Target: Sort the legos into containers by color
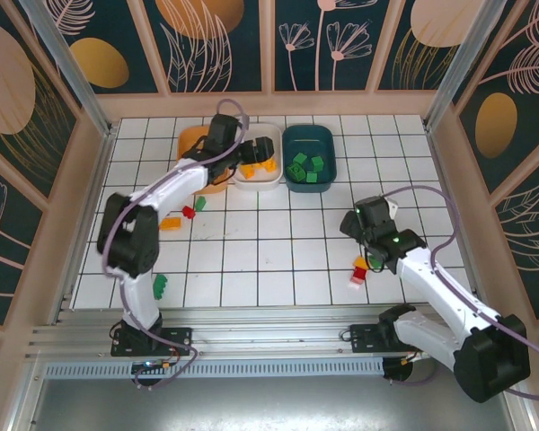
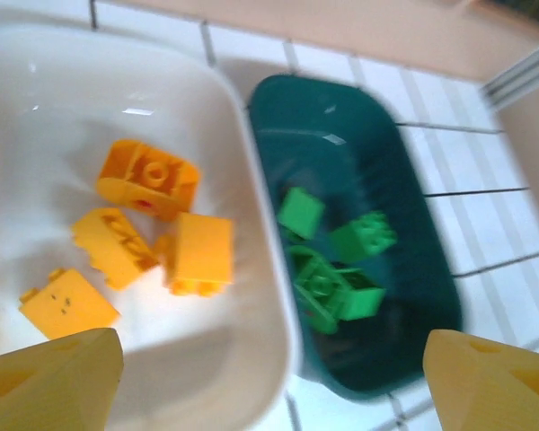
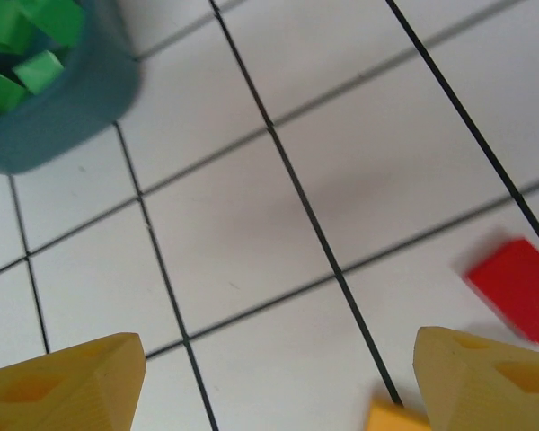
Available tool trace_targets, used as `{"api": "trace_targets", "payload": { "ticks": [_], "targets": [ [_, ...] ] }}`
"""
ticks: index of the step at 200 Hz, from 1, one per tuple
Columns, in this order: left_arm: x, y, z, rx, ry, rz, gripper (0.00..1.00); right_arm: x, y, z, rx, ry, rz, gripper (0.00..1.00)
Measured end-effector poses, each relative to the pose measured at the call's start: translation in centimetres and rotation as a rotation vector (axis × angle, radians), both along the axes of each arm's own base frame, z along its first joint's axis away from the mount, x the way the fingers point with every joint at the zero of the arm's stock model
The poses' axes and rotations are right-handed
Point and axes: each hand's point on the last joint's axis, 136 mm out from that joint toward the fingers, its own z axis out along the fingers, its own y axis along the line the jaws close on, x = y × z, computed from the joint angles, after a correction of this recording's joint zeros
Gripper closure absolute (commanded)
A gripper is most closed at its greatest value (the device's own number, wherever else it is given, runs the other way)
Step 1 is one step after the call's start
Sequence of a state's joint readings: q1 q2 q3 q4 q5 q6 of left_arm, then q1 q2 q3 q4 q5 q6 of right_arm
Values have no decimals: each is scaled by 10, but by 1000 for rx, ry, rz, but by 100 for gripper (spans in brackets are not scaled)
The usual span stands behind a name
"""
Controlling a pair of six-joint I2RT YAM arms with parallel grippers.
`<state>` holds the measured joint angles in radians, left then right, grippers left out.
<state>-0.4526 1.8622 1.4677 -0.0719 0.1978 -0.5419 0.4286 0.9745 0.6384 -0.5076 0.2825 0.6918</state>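
Legos (image 1: 171,223): some loose on the worktop (image 1: 278,260) at left of the top view, green at lower left, then yellow-orange, red and green in a cluster beside the left arm; others loose under the right claw; the rest sorted in the containers at upper centre.

Orange tray (image 1: 190,142) at upper left, half hidden by the arm. Next right, left claw (image 1: 259,151) over the white tray (image 1: 256,183), fingers (image 2: 54,377) wide apart, nothing between them. Ahead of it in the wrist view, four yellow-orange bricks (image 2: 198,256) on the tray floor.

By the look of it, drop made here. Lift straight up, clear of the rim, then swing over to the loose cluster. Right again, teal tray (image 1: 329,148) with green bricks (image 1: 305,166) inside.

At right, right claw (image 3: 274,382) over white tiles, fingers apart, empty. Red brick (image 3: 516,287) just above the right-hand finger in frame, outside the gap; a yellow-orange piece at the lower edge, just inside that finger.

For a clean pick: centre the gap on one brick only, square the fingers to its flat sides, descend fully before closing.
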Motion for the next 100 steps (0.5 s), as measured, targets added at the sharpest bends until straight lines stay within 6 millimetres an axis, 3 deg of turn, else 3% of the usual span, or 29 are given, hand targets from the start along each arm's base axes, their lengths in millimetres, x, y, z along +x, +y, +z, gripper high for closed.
{"api": "trace_targets", "payload": {
  "ticks": [17, 37, 50, 80, 100],
  "targets": [
    [-35, 11, 34, -103, -70, -6, 9, -17, -7, -15, 15, 66, -54, 22],
    [-75, 23, 37, -207, -97, -3, 9, -33, -11, -29, 35, 143, -103, 22],
    [-96, 29, 13, -238, -56, -1, 10, -43, -10, -37, 62, 186, -127, 23],
    [-140, 46, -72, -200, 140, 27, 10, -62, -7, -52, 101, 280, -166, 25],
    [-155, 54, -81, -191, 168, 38, 10, -72, 0, -59, 114, 333, -157, 26]
  ]
}}
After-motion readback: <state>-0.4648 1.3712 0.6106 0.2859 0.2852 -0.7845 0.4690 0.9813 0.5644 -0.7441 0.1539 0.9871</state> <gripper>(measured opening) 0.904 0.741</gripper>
